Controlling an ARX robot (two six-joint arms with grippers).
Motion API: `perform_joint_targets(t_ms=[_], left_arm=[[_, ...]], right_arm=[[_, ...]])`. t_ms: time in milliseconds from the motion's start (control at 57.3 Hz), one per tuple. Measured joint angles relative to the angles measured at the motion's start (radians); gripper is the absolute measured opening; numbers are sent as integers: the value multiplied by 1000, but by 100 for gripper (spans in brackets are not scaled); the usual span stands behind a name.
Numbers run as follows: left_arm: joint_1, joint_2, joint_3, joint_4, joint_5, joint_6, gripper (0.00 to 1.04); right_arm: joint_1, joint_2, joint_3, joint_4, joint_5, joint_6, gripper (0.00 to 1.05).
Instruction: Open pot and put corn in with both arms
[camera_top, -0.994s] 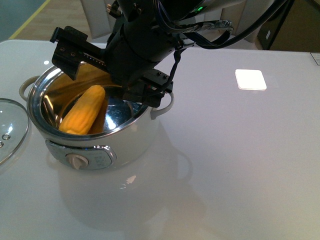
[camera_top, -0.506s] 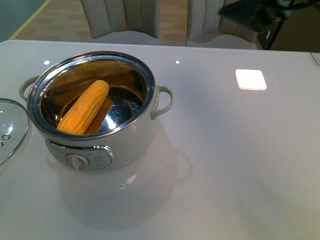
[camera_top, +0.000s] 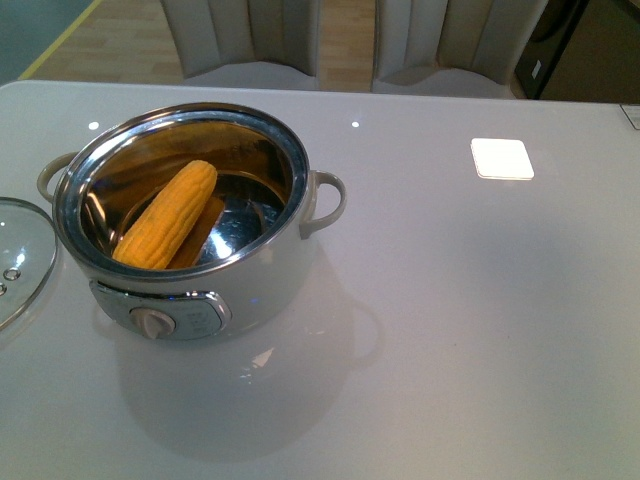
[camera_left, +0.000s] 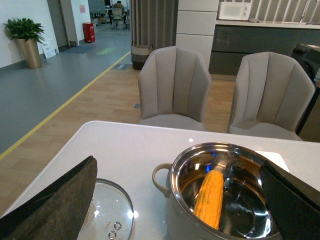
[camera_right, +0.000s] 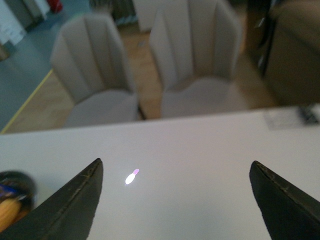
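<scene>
The cream-white pot (camera_top: 270, 285) stands open on the left part of the white table, dial facing me. The corn (camera_top: 167, 215) lies slanted inside it, leaning on the steel wall. The glass lid (camera_top: 20, 255) rests flat on the table left of the pot. Neither arm shows in the front view. In the left wrist view, my left gripper (camera_left: 176, 165) is open and empty, raised above the table with the corn (camera_left: 210, 197), pot (camera_left: 167, 220) and lid (camera_left: 112, 210) below it. My right gripper (camera_right: 175, 164) is open over bare table, the blurred pot (camera_right: 20, 182) off to one side.
Two grey chairs (camera_top: 240, 40) (camera_top: 450, 45) stand beyond the table's far edge. A bright white square (camera_top: 501, 158) shows on the tabletop right of the pot. A plant (camera_left: 25, 30) and open floor lie further off.
Two seconds ago a black arm hung over the pot with its gripper open by the corn. It has pulled up and to the right, out of the front view. The corn stays in the pot.
</scene>
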Motion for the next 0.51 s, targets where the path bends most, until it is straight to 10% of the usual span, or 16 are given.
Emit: perform_joint_targets(t_ms=[401,506], left_arm=[[0,0,0,0,0,0,98],[0,0,0,0,0,0,98]], right_arm=[[3,-217,-244,58,12,-80,4],[4,-264,-277,39,12,-85,2]])
